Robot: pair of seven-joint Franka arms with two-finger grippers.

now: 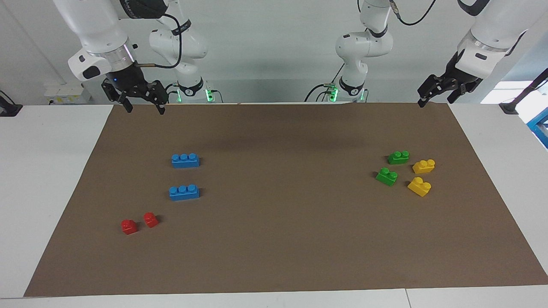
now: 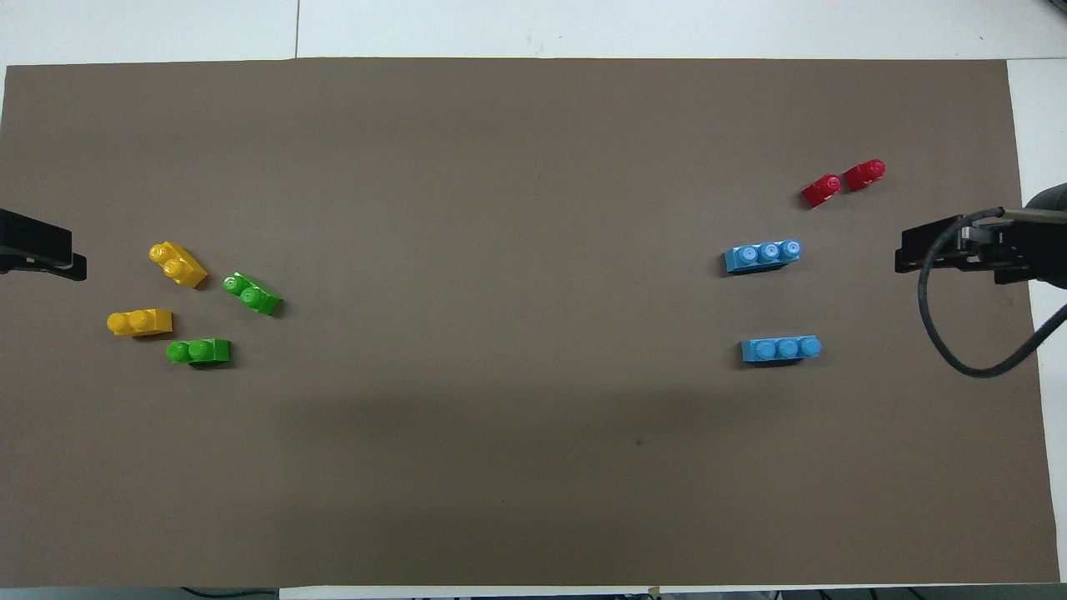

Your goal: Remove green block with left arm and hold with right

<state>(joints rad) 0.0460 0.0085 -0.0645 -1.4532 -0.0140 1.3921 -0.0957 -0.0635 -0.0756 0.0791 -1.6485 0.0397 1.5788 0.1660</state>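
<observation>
Both green blocks [image 1: 398, 157] [image 1: 386, 176] lie at L arm's end of worktop [image 1: 274, 239], below L gripper [image 1: 432, 95], jaws wide & empty; R gripper [image 1: 143, 105], also wide, is well apart.

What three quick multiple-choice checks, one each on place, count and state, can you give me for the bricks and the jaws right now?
1. Where do the green blocks lie?
A. Toward the left arm's end of the table, beside the yellow bricks
B. Beside the red bricks
C. Stacked on a blue brick

2. How many blue bricks are on the mat?
A. One
B. Two
C. Four

3. What is the left gripper doing?
A. Shut on a green block
B. Pressing on a yellow brick
C. Up in the air, jaws open, holding nothing

Answers:
1. A: both green blocks sit by the yellow bricks at that end.
2. B: two blue bricks show, each with three studs.
3. C: the left gripper hangs over the brown mat's edge, and every brick lies on the mat.
</observation>
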